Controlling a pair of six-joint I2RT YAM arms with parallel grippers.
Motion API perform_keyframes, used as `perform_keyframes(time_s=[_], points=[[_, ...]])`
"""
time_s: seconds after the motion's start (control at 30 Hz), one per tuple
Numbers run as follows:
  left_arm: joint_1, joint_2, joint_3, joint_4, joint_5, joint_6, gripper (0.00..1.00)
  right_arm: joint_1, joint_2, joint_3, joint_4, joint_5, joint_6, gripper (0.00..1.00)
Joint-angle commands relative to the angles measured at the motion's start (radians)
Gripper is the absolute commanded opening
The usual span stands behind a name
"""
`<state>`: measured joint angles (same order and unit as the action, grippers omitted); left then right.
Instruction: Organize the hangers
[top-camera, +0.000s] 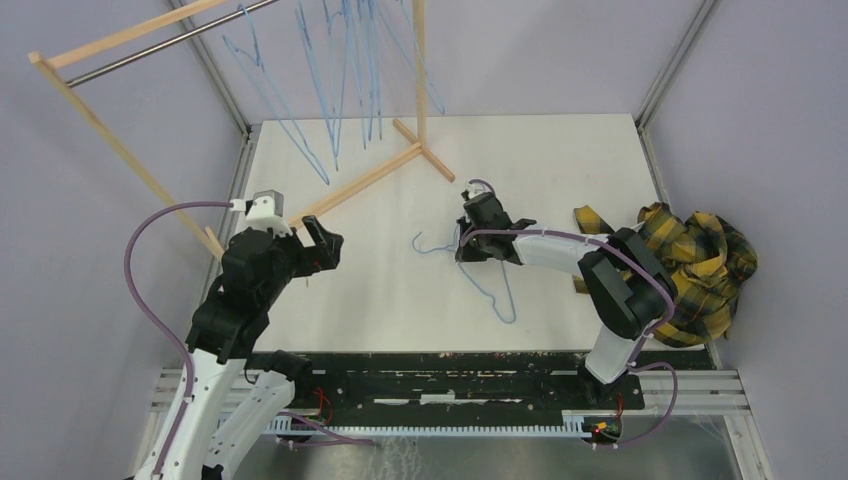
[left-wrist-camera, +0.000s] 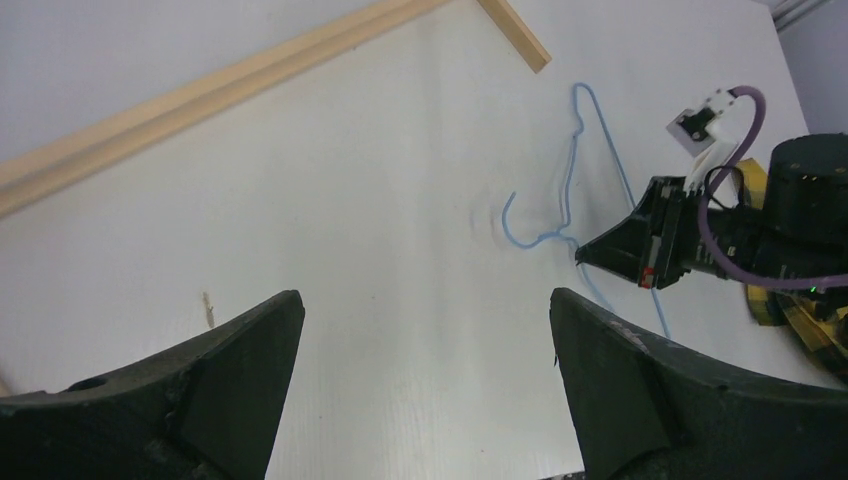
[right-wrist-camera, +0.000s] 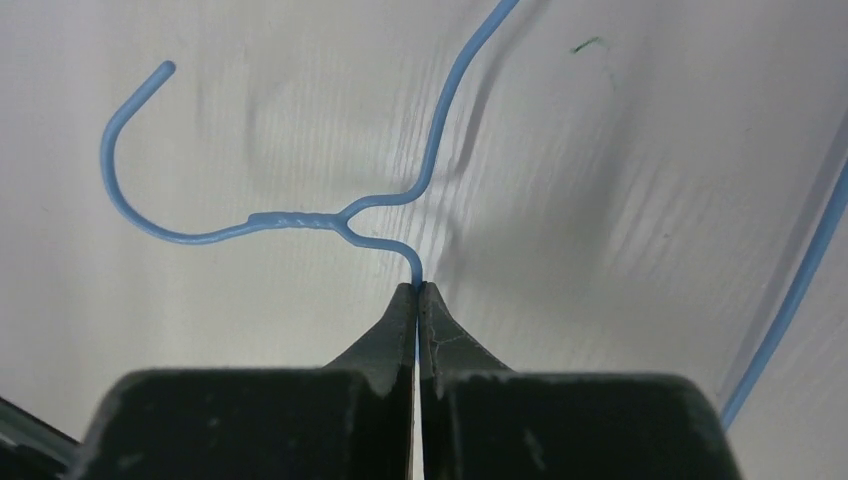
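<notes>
One hanger (right-wrist-camera: 290, 219) lies flat on the white table (top-camera: 560, 160), about in the middle, its hook pointing left and its triangle running toward the near right. Several more hangers (top-camera: 375, 90) dangle from the metal rod (top-camera: 150, 52) of the single wooden rack (top-camera: 360, 185) at the far left. They overlap so much that I cannot count them surely; at least four show. One heap of yellow and black plaid cloth (top-camera: 700, 260) sits at the right edge of the table, just beside the right arm. There are two arms, one claw each. The right gripper (right-wrist-camera: 417, 290) is down on the table at the lying hanger, its jaws pressed fully together. The wrist view shows the thin blue wire running in between the two tips just past the twisted neck, on the near shoulder of the hanger, so the claw has the wire pinched there. The hook and the other shoulder lie free on the table beyond the tips. The left gripper (left-wrist-camera: 425, 297) hangs above the left part of the table, near the rack's foot beam and well apart from the lying hanger. Its jaws stand spread wide with nothing between them and nothing touching them.
</notes>
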<state>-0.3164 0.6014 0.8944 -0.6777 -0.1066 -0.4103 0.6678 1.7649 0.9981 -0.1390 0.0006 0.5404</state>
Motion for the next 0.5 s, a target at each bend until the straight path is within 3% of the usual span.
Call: perform_keyframes(time_s=[0.0, 0.2, 0.47], points=[[-0.001, -0.019, -0.046, 0.085, 0.076, -0.077, 0.99, -0.038, -0.075, 0.011, 0.157, -0.173, 0.172, 0.01], [-0.001, -0.031, -0.161, 0.169, 0.123, -0.111, 0.99, -0.049, -0.053, 0.019, 0.233, -0.275, 0.269, 0.01], [-0.014, -0.041, -0.422, 0.472, 0.258, -0.218, 0.99, -0.049, -0.011, -0.005, 0.465, -0.349, 0.499, 0.01]])
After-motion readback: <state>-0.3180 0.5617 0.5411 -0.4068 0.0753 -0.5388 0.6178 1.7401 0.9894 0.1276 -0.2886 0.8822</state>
